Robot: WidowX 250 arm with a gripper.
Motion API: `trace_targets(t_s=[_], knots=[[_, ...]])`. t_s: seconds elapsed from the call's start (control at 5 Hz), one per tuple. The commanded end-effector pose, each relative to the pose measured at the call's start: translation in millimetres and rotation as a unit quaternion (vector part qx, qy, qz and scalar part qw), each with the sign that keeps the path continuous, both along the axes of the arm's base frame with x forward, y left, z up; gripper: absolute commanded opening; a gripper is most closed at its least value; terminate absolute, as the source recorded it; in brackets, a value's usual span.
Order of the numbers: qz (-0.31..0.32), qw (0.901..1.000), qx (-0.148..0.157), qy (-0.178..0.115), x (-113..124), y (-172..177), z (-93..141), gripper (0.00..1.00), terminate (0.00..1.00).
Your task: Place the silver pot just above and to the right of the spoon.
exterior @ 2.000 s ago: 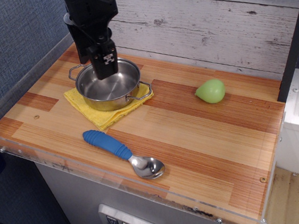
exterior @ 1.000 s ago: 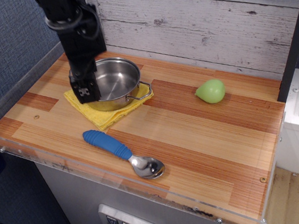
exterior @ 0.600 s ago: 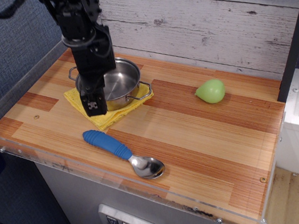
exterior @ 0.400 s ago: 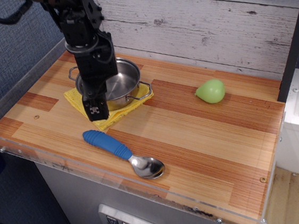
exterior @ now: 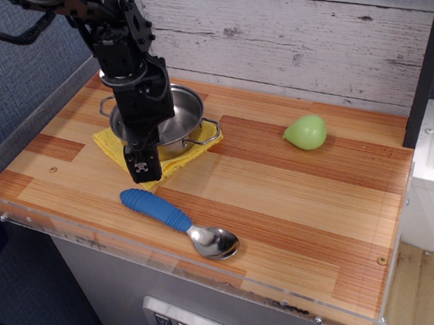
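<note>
One green pear [exterior: 305, 132] lies well right of the silver pot [exterior: 174, 120] — apart.

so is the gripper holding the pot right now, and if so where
No. The gripper hangs at the front rim of the silver pot, over the yellow cloth; its fingertips are not visible.

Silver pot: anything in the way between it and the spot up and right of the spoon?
Nothing visible. The silver pot sits on a yellow cloth; the wood between it and the area up and right of the spoon is bare. The green pear lies farther right, off that path. The gripper hangs at the pot's front edge.
</note>
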State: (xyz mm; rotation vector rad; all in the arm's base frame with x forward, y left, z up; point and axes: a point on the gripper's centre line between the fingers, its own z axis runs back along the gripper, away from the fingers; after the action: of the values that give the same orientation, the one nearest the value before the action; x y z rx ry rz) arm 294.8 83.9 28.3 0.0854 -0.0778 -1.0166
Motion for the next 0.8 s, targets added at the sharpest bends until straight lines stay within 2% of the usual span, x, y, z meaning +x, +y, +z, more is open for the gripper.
trace_targets(t_s=[0.0, 0.6], knots=[[0.013, 0.9998, 0.002, -0.018, 12.5, -10.3, 12.0, 0.00, 0.00], [0.019, 0.9996, 0.001, -0.019, 7.2, -15.9, 13.9, 0.00, 0.00]])
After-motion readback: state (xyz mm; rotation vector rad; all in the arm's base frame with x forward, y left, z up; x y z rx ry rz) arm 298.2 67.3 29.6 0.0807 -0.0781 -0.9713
